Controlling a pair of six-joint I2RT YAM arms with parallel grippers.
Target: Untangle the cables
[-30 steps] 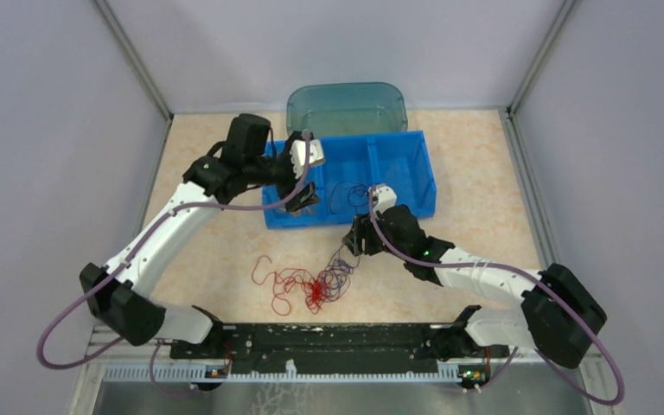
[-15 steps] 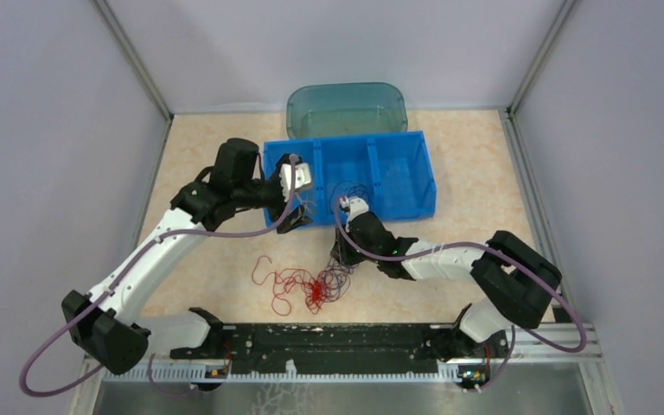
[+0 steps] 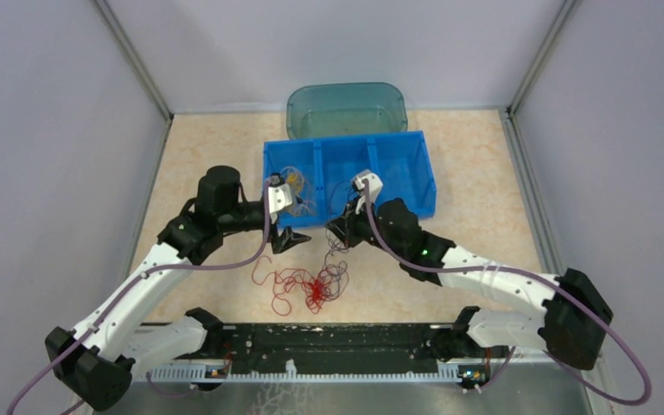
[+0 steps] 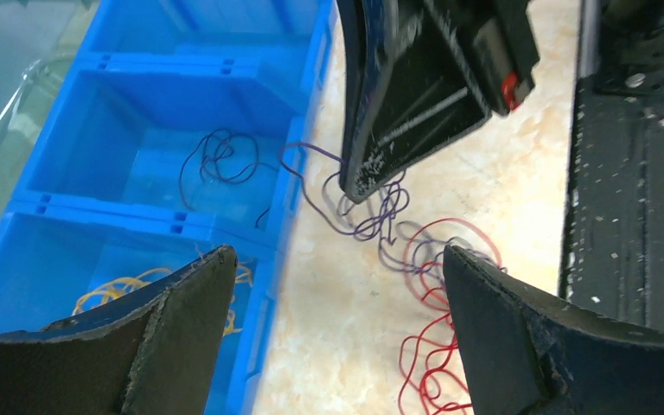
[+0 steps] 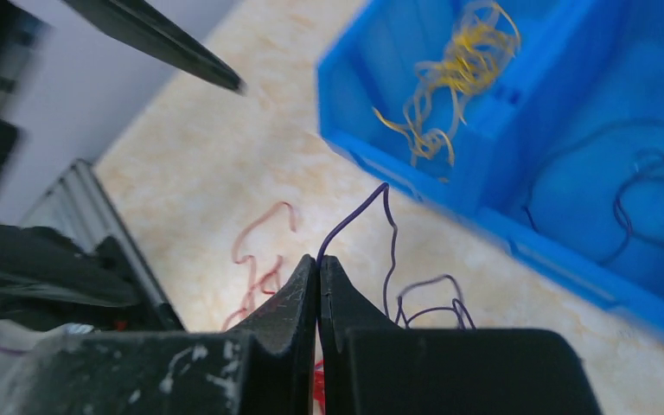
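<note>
The cables point(image 3: 311, 285) lie as a red and dark purple clump on the table in front of the blue bin point(image 3: 429, 177). My right gripper point(image 3: 339, 233) is shut on a purple cable point(image 5: 372, 207), which arcs out from between its tips point(image 5: 318, 259) and trails down to the clump. My left gripper point(image 3: 292, 242) hovers open just left of it, by the bin's front wall. In the left wrist view its fingers point(image 4: 181, 328) frame bare table, with red cable point(image 4: 437, 294) and purple loops point(image 4: 372, 220) beyond them. Yellow cables point(image 5: 450, 69) and a purple cable point(image 5: 648, 181) lie in separate bin compartments.
A teal translucent tub point(image 3: 346, 108) stands behind the bin at the back wall. The black base rail point(image 3: 328, 337) runs along the near edge. Grey walls close in both sides.
My right gripper has shut on the purple cable and moved back toward the bin's front wall. My left gripper has moved from above the bin to its front wall, still open.
</note>
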